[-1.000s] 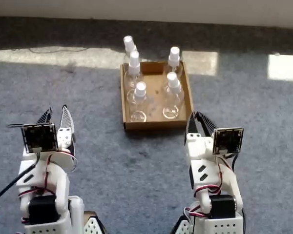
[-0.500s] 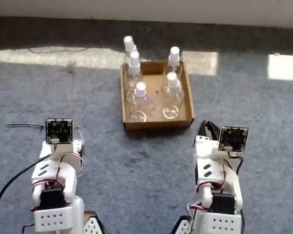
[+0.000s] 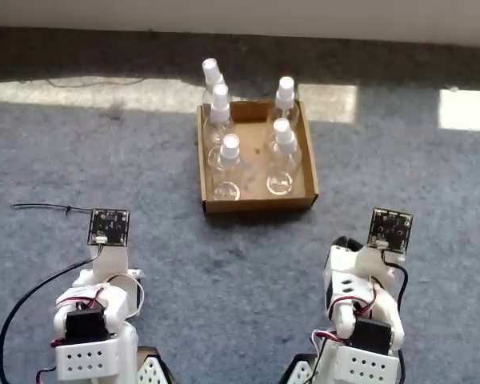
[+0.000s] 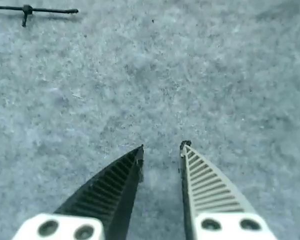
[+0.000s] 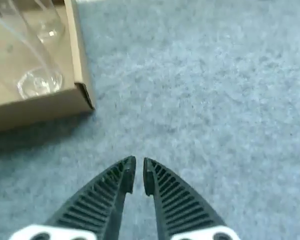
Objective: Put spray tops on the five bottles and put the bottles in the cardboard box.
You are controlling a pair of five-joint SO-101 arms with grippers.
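The cardboard box (image 3: 256, 206) sits on the grey carpet at mid-table. Several clear bottles with white spray tops stand in it, such as the front left bottle (image 3: 228, 164) and the front right bottle (image 3: 282, 156); the rearmost bottle (image 3: 211, 74) leans at the box's back left corner. Both arms are folded back near their bases, short of the box. My left gripper (image 4: 161, 150) hangs over bare carpet, slightly open and holding nothing. My right gripper (image 5: 139, 170) is shut and holds nothing, near the box's front right corner (image 5: 82, 95), where a bottle base (image 5: 37, 82) shows inside.
A thin black cable tie (image 3: 44, 208) lies on the carpet beyond the left arm (image 3: 104, 272), also the cable tie (image 4: 27, 9) in the left wrist view. A bright band of sunlight (image 3: 88, 92) crosses the carpet behind the box. Open carpet lies between the arms and the box.
Both arms have drawn back from the box toward their bases and folded down. The bottles and box have not moved.
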